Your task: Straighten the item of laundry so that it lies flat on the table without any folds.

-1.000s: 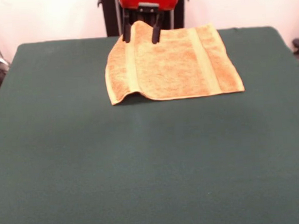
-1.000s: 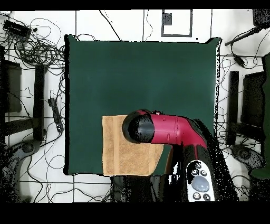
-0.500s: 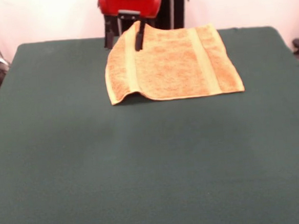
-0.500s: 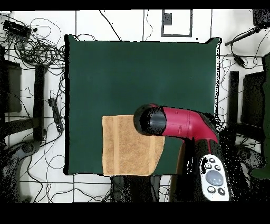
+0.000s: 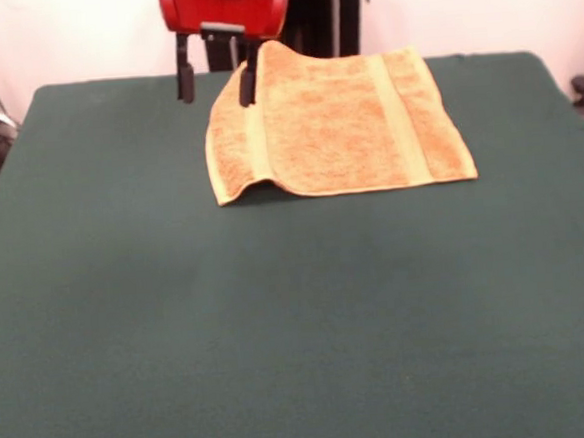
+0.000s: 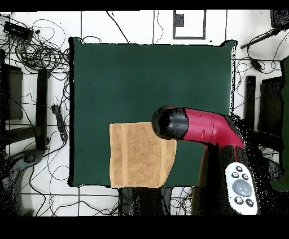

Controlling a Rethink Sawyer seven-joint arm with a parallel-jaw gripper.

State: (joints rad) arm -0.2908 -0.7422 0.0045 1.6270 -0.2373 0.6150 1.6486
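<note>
The near and middle stretch of the dark green table (image 5: 279, 320) lies bare in the front view. Farther back, toward the far edge and a little right of centre, rests the golden-orange terry towel (image 5: 346, 125). Two paler woven bands run front to back across it, one near its left side and one right of its middle. Its near edge lies mostly straight on the cloth, but the near left corner is lifted in a small hump with a shadow beneath it, and the left side looks rumpled and narrower toward the back. The right part lies flat.

At the towel's far left corner hangs the gripper (image 5: 216, 82) beneath the red head of the arm (image 5: 222, 5). Its two dark fingers stand apart with nothing between them: one over bare table just left of the towel, the other at the towel's left edge.

In the overhead view the towel (image 6: 138, 155) sits at the table's bottom edge (image 6: 90, 184), left of centre, with the arm (image 6: 200, 127) reaching over its upper right corner.
</note>
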